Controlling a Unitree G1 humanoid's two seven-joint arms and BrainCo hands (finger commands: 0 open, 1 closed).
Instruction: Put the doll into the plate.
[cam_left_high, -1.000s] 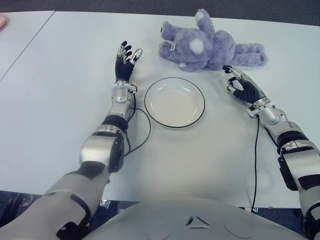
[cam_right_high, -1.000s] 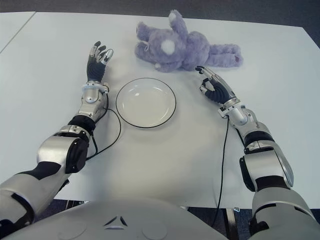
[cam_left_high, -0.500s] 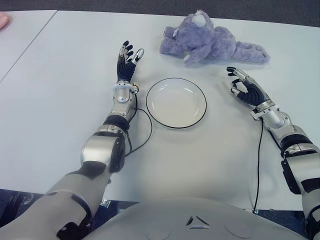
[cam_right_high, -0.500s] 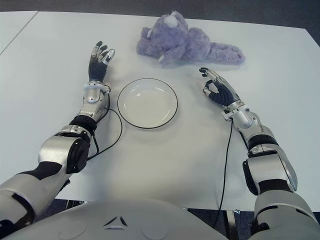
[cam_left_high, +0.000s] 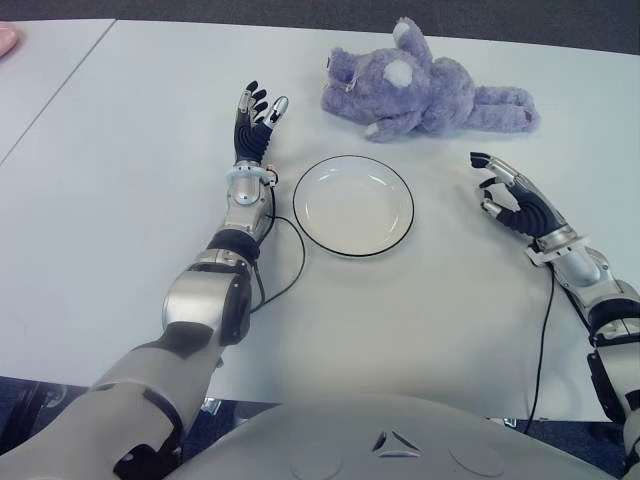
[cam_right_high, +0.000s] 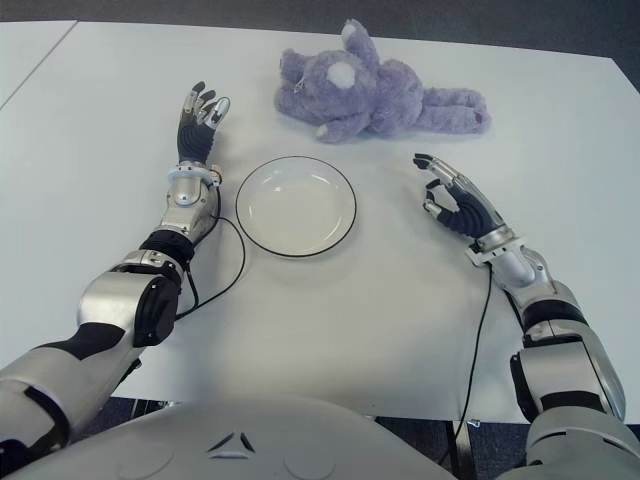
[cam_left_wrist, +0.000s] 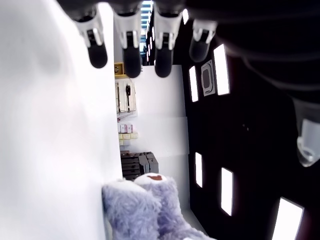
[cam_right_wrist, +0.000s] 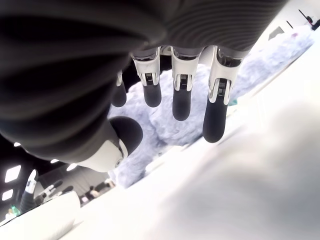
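Fluffy lilac plush doll (cam_left_high: 425, 88) lying on its side at the far edge of the pale white surface (cam_left_high: 120, 200), long axis running left to right, head to the left, legs trailing right. Sits just beyond the round white plate with a dark rim (cam_left_high: 353, 205), apart from it, nothing in the plate yet.

Right hand (cam_left_high: 510, 195) low on the right, near side of the doll's legs, clear of the fur; fingers loosely spread and slightly curled, gripping nothing. Doll lies far and a little left from it. Left hand (cam_left_high: 252, 125) up beside the plate's left edge, fingers extended and empty, roughly level with the doll's head but well apart. Probably the right one's reach, across the short axis of the body.

Eye views give the whole layout; right wrist view shows only fingertips (cam_right_wrist: 216, 117) with purple fur behind, gap unclear there. Left wrist view catches just a corner of plush.
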